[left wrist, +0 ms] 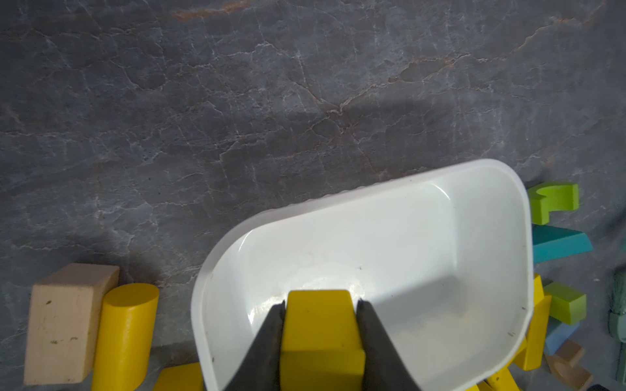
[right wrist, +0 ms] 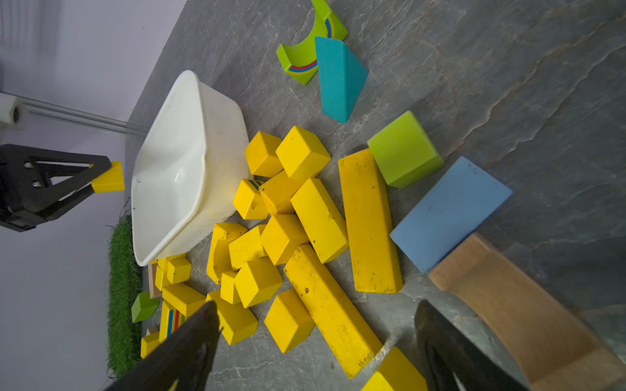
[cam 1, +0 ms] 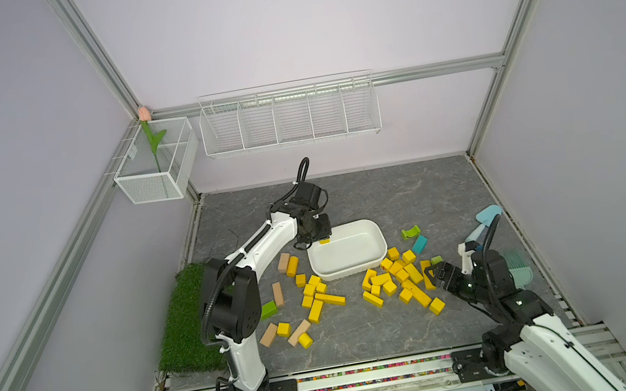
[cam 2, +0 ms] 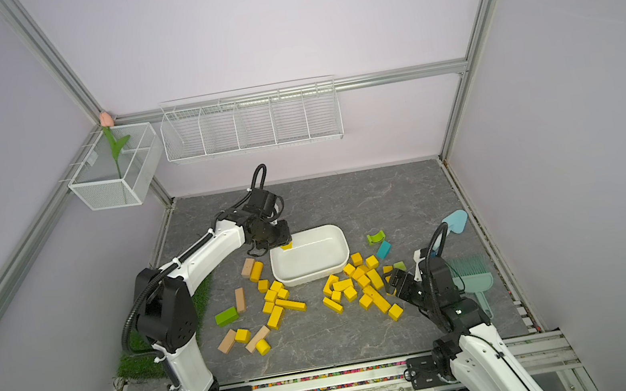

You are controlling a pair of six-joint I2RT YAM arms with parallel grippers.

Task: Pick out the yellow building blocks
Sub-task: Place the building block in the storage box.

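Release works best once the left gripper (left wrist: 321, 304), clenched on a yellow block (left wrist: 321, 342) above one end of the white tub (left wrist: 491, 189), clears its rim, while the right gripper (right wrist: 317, 304) gapes over the yellow building blocks (right wrist: 320, 220) beside it.

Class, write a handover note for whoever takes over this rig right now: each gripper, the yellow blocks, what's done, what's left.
Left gripper: shut on a yellow block, held over a corner of the white tub.
Right gripper: open, empty, low at the right pile.
Yellow blocks: right pile and left pile lie on the table beside the tub.
Done: nothing in the tub yet.
Left: drop this block, collect the rest; leave the tan blocks and green blocks.
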